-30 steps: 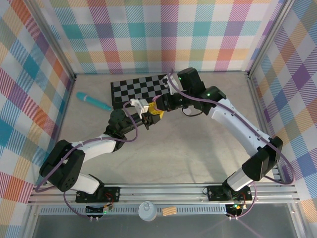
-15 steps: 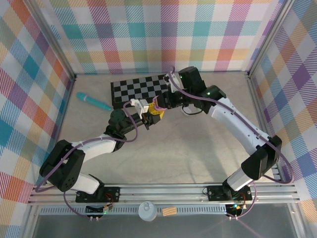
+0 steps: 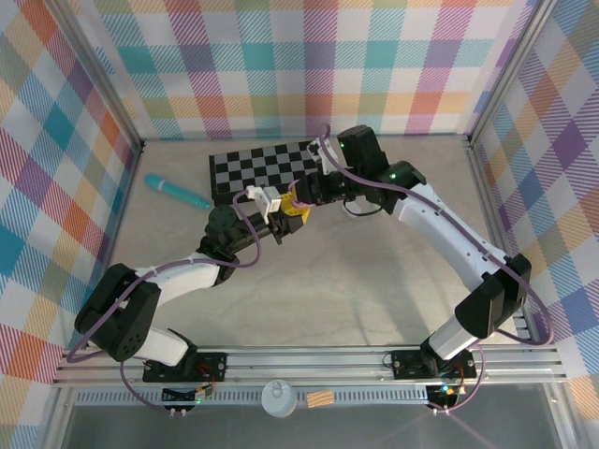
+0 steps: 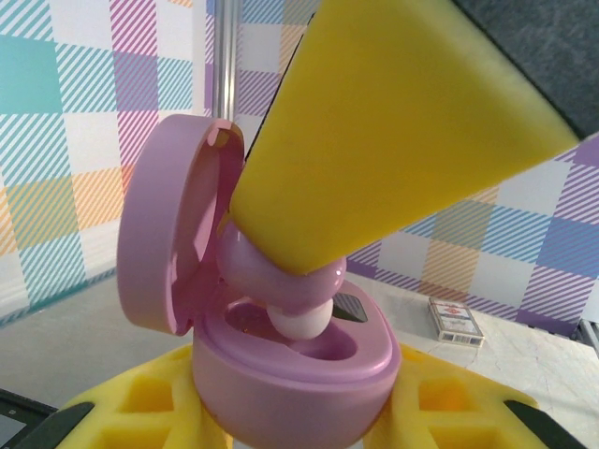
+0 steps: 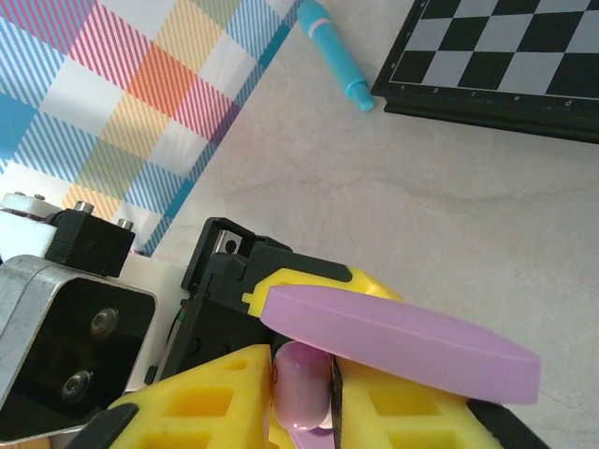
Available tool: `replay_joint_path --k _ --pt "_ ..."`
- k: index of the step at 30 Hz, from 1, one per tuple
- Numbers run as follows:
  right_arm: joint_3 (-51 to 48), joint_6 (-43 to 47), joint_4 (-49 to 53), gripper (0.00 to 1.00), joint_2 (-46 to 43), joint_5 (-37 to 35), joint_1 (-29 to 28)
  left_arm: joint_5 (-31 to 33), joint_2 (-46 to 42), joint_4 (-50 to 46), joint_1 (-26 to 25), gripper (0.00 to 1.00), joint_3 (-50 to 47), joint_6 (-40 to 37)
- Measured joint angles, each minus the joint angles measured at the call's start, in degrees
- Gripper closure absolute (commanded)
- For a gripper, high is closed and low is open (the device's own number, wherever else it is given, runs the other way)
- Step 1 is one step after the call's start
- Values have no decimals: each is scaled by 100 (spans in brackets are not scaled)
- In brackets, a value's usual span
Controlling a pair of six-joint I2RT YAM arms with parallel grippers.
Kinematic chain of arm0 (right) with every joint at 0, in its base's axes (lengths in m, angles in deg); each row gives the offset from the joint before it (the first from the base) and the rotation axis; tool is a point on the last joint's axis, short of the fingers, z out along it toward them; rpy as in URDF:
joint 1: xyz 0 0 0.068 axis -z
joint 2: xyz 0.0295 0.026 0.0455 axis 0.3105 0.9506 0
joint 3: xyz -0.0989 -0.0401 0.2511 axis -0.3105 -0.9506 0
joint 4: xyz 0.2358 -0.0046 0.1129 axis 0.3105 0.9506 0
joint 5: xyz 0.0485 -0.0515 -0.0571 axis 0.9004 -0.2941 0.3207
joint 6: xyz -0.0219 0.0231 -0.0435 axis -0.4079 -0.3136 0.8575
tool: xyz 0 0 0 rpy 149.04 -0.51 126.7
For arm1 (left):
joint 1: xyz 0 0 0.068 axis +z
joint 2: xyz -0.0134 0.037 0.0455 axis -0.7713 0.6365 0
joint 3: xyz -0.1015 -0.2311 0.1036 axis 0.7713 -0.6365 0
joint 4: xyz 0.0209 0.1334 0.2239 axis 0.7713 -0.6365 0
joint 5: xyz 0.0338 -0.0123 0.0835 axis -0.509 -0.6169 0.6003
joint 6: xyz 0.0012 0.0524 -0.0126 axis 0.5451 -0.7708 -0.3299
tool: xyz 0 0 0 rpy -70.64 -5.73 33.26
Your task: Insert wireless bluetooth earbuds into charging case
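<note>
My left gripper [image 4: 292, 416] is shut on the base of a pink charging case [image 4: 290, 374], its yellow fingers [image 4: 131, 407] on either side. The case lid [image 4: 173, 234] stands open to the left. My right gripper [image 5: 301, 398] is shut on a pink earbud [image 5: 301, 379]. In the left wrist view that earbud [image 4: 281, 271] hangs under the right gripper's yellow finger [image 4: 402, 122], its white tip [image 4: 301, 323] dipping into the case's cavity. From above, both grippers meet in mid-table, left gripper [image 3: 279, 220] and right gripper [image 3: 301, 201], in front of the chessboard.
A black-and-grey chessboard [image 3: 262, 168] lies at the back of the table. A teal pen [image 3: 176, 191] lies to its left, near the left wall. A small card box [image 4: 456, 321] sits on the table beyond the case. Checked walls enclose the table.
The right gripper has edged slightly left toward the case. Both grips are unchanged.
</note>
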Motion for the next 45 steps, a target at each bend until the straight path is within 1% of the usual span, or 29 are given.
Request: replay_joint_path --k 8,11,18,32,35,37,42,45 --pt "0 -4 -35 74 28 136 0 48 2 0 0 78 0 0" --pt "0 -28 -42 70 39 151 0 66 2 -4 0 78 0 0" --pt "0 -42 -48 64 37 101 -2 98 11 -15 -2 78 0 2" --pt "0 151 -17 62 -72 -94 -9 101 11 94 -2 78 0 24" --pt "17 348 66 60 -74 -260 -85 101 46 94 -2 78 0 24" --pt "68 516 197 59 -74 -527 -190 98 70 103 -2 78 0 24" --pt "284 835 492 59 -74 -1093 -391 98 70 144 -2 78 0 24" --pt "446 990 629 61 -72 -1346 -472 96 72 162 -2 78 0 24"
